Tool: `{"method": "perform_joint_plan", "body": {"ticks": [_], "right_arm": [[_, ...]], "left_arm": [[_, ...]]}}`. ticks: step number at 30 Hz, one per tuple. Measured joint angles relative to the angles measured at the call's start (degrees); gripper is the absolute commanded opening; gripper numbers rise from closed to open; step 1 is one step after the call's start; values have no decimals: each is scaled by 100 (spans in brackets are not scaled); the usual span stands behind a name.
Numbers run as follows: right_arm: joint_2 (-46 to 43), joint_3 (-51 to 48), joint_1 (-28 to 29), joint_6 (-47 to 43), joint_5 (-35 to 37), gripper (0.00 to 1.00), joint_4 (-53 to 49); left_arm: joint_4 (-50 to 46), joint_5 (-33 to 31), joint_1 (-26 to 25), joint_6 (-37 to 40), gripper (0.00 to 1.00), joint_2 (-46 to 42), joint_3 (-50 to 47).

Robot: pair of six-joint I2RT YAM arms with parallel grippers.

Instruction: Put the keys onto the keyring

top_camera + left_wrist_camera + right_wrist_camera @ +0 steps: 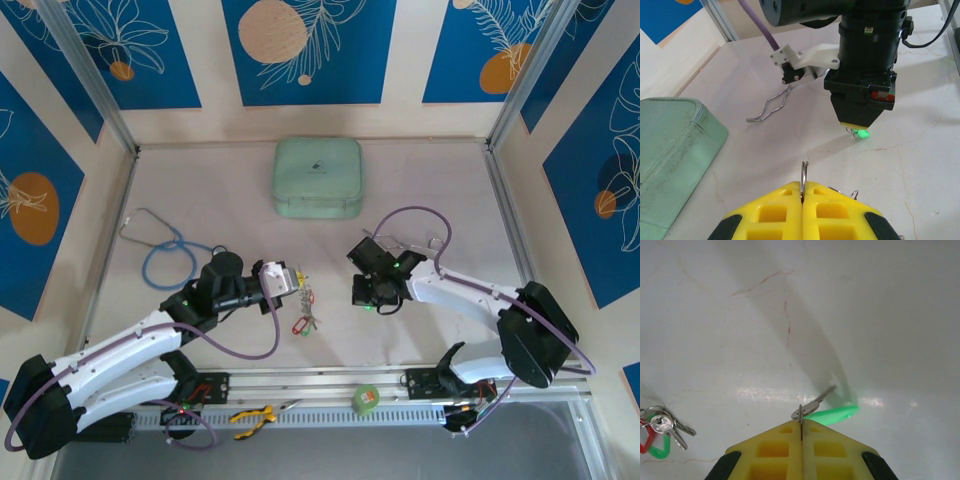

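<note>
Left jaws: yellow, pressed together, pinching a thin, pale metal keyring [803,172] that stands upright at their tips.
Right jaws: yellow, pressed together, pinching the small ring at the head of a small silvery metal key [811,406]; the blade points away from the tips, and its oblong green plastic tag [835,415] lies just beside the tips, low over the worktop [865,315].
Jaws to each other: the two pairs face each other over the middle of the pale marbled worktop, apart, somewhat nearer its near edge.
Bunch of keys: a bunch of keys [306,314] with red and green tags lies on the worktop between the two pairs of jaws, close by the left jaws on the side towards the near edge. Whether it is threaded on the keyring cannot be told.
Case: a mint-green rounded fabric case [317,178] lies flat at the middle of the far edge, zipped shut, contents hidden.
Left edge: a blue-tubed stethoscope [165,255] lies coiled there.
Near edge: a green tape roll [366,400] and yellow-handled pliers [250,416] lie on the metal rail.
</note>
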Motion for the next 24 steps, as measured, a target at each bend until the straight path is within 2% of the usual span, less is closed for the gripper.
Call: {"method": "perform_joint_plan", "body": {"ticks": [9,24], "right_arm": [[710,393,-260,-533,-651,0,179],[1408,855,-328,-745,-813,0,199]], "left_arm": [[-4,-4,0,7,0,2,2],[-7,-22,0,111,0,4,0]]}}
